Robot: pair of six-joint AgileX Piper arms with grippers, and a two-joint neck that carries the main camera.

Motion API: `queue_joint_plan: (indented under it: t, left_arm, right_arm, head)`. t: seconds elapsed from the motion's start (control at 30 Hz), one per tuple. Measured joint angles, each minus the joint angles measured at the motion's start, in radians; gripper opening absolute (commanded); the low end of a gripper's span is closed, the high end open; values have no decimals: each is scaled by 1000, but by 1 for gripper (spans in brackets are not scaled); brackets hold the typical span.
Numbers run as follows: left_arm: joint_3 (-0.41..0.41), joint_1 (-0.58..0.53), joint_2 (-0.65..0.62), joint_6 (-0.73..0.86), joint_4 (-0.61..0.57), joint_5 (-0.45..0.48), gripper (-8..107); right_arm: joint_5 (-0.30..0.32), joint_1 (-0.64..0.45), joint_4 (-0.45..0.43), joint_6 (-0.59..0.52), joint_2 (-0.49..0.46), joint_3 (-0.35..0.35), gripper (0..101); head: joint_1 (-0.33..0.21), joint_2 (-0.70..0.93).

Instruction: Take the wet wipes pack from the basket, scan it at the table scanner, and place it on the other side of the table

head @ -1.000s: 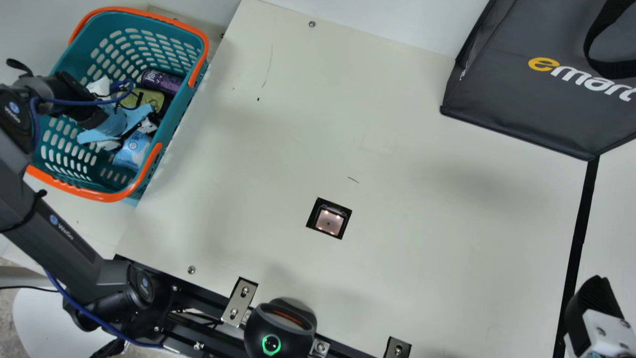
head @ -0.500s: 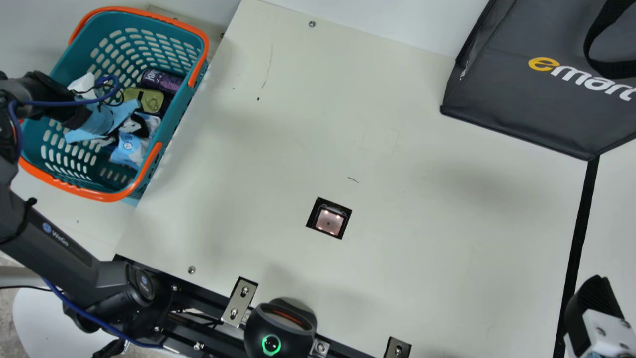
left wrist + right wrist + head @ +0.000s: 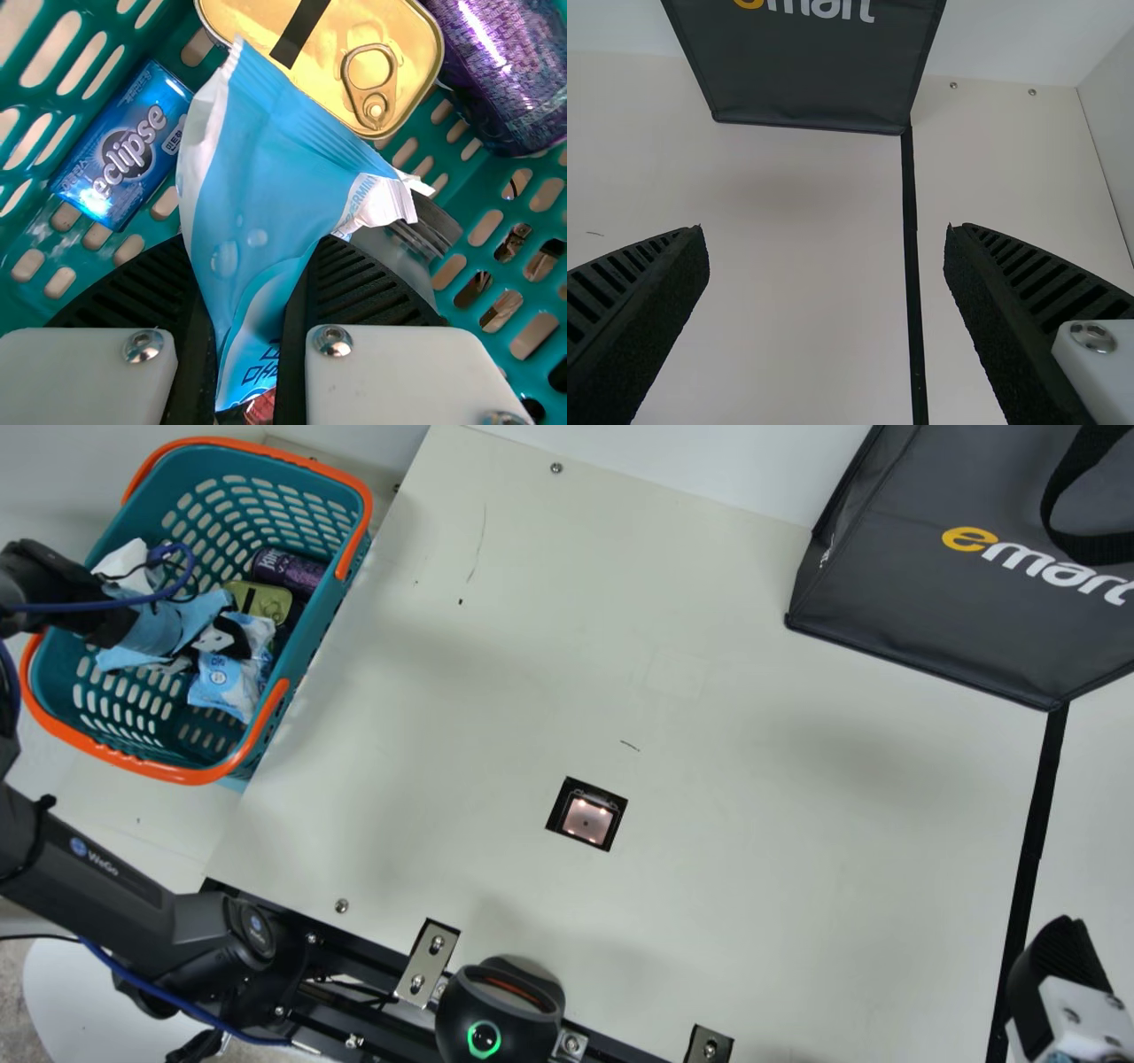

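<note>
Wet wipes pack (image 3: 257,204) is inside the teal basket (image 3: 307,646), pinched by the left claw (image 3: 226,642); both have shifted leftward in the main view. Gold tin (image 3: 394,40) and purple can (image 3: 505,75) lie near. Basket's side stands between pack and scanner (image 3: 587,821). Right claw (image 3: 1059,957) gapes.

bright table (image 3: 753,868), soft shadows on it, white shine on blue tin (image 3: 124,146) and purple can (image 3: 505,75), tiny lights glow in the scanner (image 3: 586,819)
</note>
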Motion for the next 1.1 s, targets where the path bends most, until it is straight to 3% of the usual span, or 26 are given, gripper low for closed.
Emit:
queue_joint_plan:
  t: [0.63, 1.1]
  left_arm:
    - [3, 9, -143, -34, 41, 85, -8]
    - [-56, -4, -273, -80, 61, 183, -8]
  right_arm:
    - [1, 0, -1, 0, 0, 0, 95]
    - [1, 0, -1, 0, 0, 0, 95]
  head:
    - [0, 2]
    - [0, 0]
